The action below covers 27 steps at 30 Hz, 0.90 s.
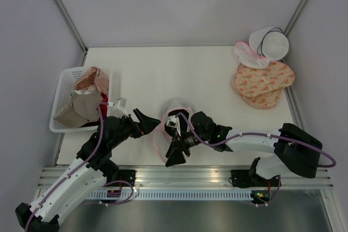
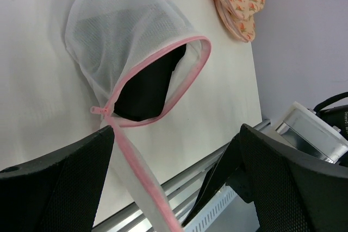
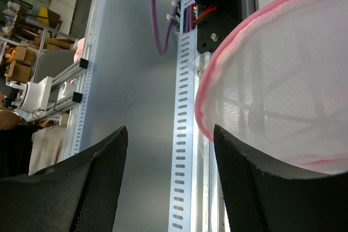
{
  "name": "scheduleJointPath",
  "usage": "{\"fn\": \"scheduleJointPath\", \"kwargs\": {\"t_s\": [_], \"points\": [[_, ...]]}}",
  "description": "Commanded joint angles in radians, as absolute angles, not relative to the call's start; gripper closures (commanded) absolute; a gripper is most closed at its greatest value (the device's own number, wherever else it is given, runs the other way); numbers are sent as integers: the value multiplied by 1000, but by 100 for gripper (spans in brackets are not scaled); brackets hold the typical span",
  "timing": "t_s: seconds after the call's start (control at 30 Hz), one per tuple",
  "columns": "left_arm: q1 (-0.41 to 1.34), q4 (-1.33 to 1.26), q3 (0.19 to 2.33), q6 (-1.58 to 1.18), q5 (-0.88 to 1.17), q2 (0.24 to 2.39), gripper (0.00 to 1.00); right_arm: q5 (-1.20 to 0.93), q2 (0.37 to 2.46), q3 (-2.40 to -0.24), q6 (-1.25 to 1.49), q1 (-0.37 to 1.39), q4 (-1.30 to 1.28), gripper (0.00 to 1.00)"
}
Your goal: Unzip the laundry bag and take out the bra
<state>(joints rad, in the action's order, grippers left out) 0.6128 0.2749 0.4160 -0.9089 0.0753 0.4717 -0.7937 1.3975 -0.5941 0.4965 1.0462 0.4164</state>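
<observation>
Laundry bag (image 1: 175, 113) lies on the desk (image 1: 163, 69) near the front edge, between your two arms. Its pink-trimmed mouth gapes, and one mesh half (image 3: 283, 91) hangs loose toward the front rail (image 3: 182, 150). The bra (image 2: 145, 86) is still inside, black against the white mesh.

Left end effector (image 2: 176, 134): spread wide, holding nothing, facing the mouth from just beside it. Right end effector (image 3: 166, 134): fingers parted, gap empty, with the loose mesh beside one finger and not between them.

Judgement: unzipping looks done or nearly so, and removal is the step in hand. Next, you need one end effector inside the mouth, pinching black fabric only and no mesh. The other probably has to pin the pouch so it does not lift with the bra.

Views: only the left wrist shows the bra clearly, plus the zipper pull (image 2: 98, 111). The right wrist sees just the mesh and the rail. The overhead view shows the basket (image 1: 76, 101) of garments at left and the spare bags (image 1: 261, 80) at far right, both well apart.
</observation>
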Motion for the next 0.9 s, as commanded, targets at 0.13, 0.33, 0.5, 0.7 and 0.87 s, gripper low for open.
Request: {"fn": "scheduleJointPath", "kwargs": {"t_s": [0.13, 0.33, 0.5, 0.7, 0.87], "points": [[615, 336, 483, -954, -44, 347, 0, -942, 1457, -563, 624, 1052, 793, 24], [615, 290, 515, -908, 66, 366, 0, -645, 1321, -584, 511, 1052, 542, 21], [630, 239, 532, -842, 235, 577, 4, 126, 1137, -676, 521, 1051, 30, 21], [722, 99, 480, -767, 95, 759, 13, 587, 1009, -724, 641, 1052, -274, 21], [866, 46, 552, -691, -76, 955, 19, 667, 947, -703, 698, 1051, -351, 21]]}}
